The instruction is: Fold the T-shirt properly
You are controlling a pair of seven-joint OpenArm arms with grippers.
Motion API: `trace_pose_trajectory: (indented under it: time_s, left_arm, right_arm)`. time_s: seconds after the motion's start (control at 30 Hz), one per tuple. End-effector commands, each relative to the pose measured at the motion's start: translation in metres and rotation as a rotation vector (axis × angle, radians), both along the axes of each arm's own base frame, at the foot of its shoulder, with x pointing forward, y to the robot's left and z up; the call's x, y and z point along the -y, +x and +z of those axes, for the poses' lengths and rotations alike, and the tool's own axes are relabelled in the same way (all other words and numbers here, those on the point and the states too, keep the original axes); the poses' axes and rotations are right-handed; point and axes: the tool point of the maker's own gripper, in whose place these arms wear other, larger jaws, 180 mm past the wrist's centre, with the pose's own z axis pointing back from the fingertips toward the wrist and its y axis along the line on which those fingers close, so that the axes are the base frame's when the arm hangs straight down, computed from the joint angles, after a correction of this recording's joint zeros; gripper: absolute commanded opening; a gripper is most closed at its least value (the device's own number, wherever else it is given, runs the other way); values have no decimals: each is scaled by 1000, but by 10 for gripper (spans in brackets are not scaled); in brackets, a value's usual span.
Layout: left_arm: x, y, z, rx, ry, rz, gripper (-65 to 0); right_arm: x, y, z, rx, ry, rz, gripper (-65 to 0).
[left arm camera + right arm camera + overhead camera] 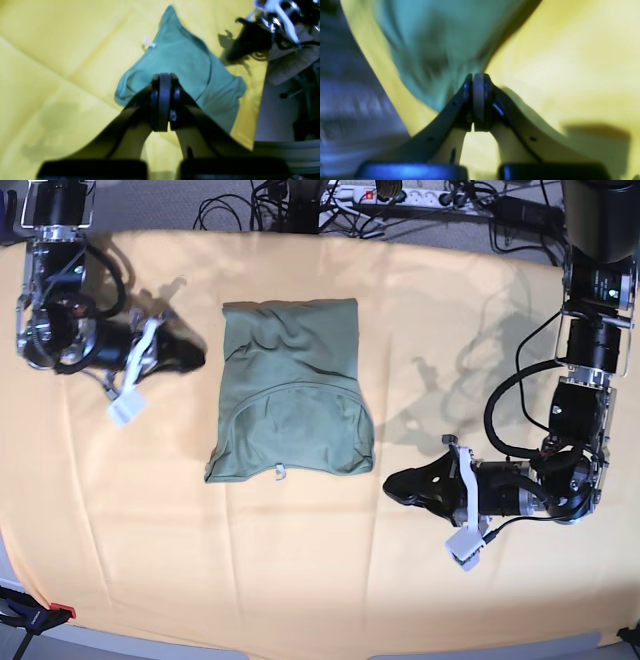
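Note:
The sage-green T-shirt (290,390) lies folded into a compact shape in the middle of the orange-yellow cloth, its small white neck tag (282,472) at the near edge. My right gripper (192,358) is raised above the cloth just left of the shirt, jaws shut and empty. In the right wrist view the shirt (440,37) fills the space beyond that gripper (477,77). My left gripper (392,485) is shut and empty, near the shirt's front right corner. From the left wrist, the shirt (182,57) lies beyond the closed gripper (163,77).
The table cloth (300,580) covers the whole table. Cables and a power strip (400,195) run along the back edge. An orange clamp (60,612) sits at the front left corner. The right arm (250,42) shows in the left wrist view beyond the shirt.

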Motion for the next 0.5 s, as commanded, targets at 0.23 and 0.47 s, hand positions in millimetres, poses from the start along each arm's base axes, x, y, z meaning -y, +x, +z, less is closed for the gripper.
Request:
trace_pose_trajectory:
  time_s: [0.23,0.47]
  left_arm:
    - [-10,-17,10,-45,-34,-52,-650]
    - [-17,-55,-15,-79,91,-127,-650]
  right_arm:
    - [62,5,46,93,44,-146,-650]
    - [99,-22,41,72,-2,-264,-650]
